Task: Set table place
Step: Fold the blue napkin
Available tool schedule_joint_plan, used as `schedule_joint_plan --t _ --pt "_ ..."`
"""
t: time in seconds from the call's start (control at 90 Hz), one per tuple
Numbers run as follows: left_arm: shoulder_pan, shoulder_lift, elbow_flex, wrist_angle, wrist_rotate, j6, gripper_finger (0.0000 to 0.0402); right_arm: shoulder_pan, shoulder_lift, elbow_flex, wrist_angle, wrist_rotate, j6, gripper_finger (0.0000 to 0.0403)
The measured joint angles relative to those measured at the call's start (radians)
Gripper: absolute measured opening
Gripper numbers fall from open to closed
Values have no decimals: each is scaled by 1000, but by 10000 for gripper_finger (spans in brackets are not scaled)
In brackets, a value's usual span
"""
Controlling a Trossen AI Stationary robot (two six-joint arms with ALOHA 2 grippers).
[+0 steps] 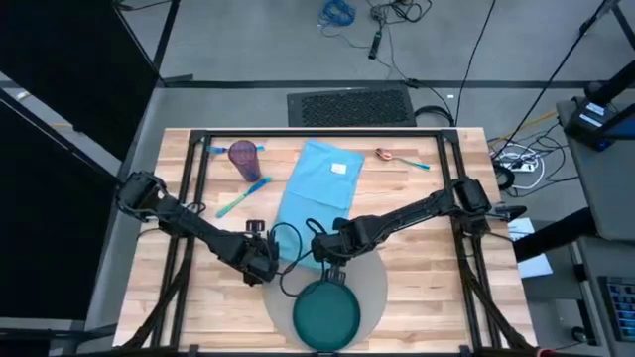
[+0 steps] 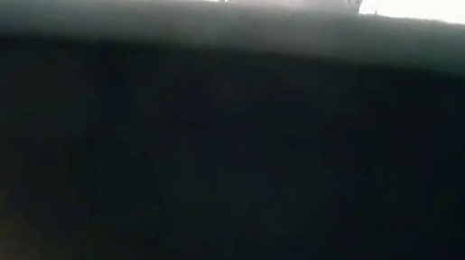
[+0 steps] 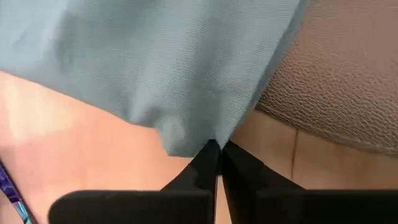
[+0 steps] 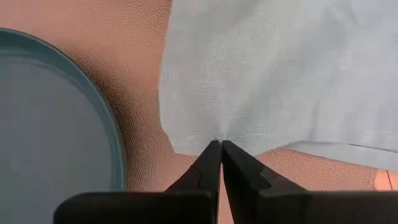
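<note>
Together, both pincers pinching napkin (image 1: 316, 193) corners

Napkin (image 4: 267, 74): light blue woven cloth, fine visible weave, matt. Placemat (image 3: 348, 81): grey, pebbled leather-like texture, matt. Plate (image 4: 43, 124): dark teal, smooth, slight sheen. Table (image 1: 427, 268): pale wood planks, smooth; black metal frame. Gripper fingers (image 4: 211, 163): black, matt, plastic-looking.

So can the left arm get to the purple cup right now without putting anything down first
Probably not. The left gripper is shut on a corner of the blue napkin, with the right gripper pinching another corner. The purple cup lies unobstructed on the table, but reaching would drag the napkin.
</note>
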Motion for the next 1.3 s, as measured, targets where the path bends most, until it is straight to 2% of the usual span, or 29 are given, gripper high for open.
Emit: schedule_joint_plan --t 0.311,0.4,0.644,0.8,0.911,1.044,1.3 --pt "0 -1 0 0 1 -1 0 2 8 0 35 4 8 10" --pt "0 -2 0 1 2 -1 0 2 8 -1 37 4 11 34" --pt "-1 -2 0 0 11 -4 0 2 8 -1 39 -1 25 132" --pt "0 -2 0 -38 6 -25 0 8 8 -1 81 -2 29 166" --pt "2 -2 0 -84 -26 -59 0 23 8 -1 140 -16 16 172" --pt "11 -2 0 -54 -34 -52 0 28 21 0 210 -60 10 170" --pt "56 -3 1 -47 -38 -26 0 0 85 -1 228 -70 -23 165"
